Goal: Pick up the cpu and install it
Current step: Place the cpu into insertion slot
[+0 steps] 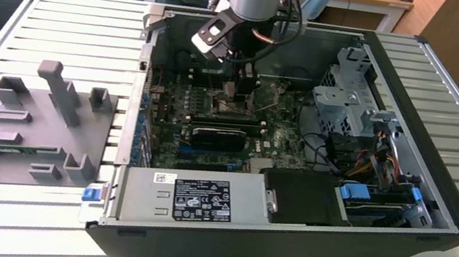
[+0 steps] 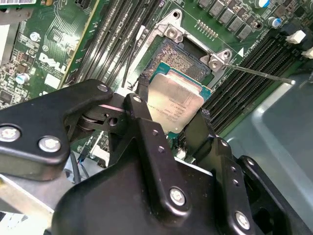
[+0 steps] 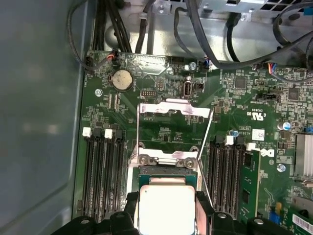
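You're mid-install: your gripper (image 2: 172,111) pinches the cpu (image 3: 166,208) by opposite edges just over the open socket (image 2: 182,55), not seated by my read, so it needs squaring to that socket.

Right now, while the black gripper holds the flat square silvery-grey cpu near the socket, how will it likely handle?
The flat square silvery-grey cpu looks stiff and probably light: it shows no bend though the black gripper pinches only two edges. Its smooth metal top seems slippery, so it might shift if tilted. Being thin, it is likely fragile against the open socket.
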Robot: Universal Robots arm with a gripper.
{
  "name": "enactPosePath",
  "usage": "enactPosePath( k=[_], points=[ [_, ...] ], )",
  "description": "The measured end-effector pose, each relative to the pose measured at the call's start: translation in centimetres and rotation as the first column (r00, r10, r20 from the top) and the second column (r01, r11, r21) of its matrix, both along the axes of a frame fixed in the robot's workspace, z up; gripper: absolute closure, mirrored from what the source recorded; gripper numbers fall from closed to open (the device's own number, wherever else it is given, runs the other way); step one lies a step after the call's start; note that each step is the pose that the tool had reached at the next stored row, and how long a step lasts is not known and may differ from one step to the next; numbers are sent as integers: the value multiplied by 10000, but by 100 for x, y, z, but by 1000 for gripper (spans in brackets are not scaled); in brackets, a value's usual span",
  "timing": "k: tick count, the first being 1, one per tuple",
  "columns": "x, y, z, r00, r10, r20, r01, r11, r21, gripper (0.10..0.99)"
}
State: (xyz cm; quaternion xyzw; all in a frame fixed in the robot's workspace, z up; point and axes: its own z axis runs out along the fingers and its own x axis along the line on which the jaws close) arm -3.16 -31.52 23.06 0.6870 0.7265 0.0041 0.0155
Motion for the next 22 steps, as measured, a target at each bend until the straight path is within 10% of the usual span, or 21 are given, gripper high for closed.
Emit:
enactPosePath(
  k=[22],
  points=[
    [-52,21,-226,9992,-393,-6,393,9992,0,545]
  ],
)
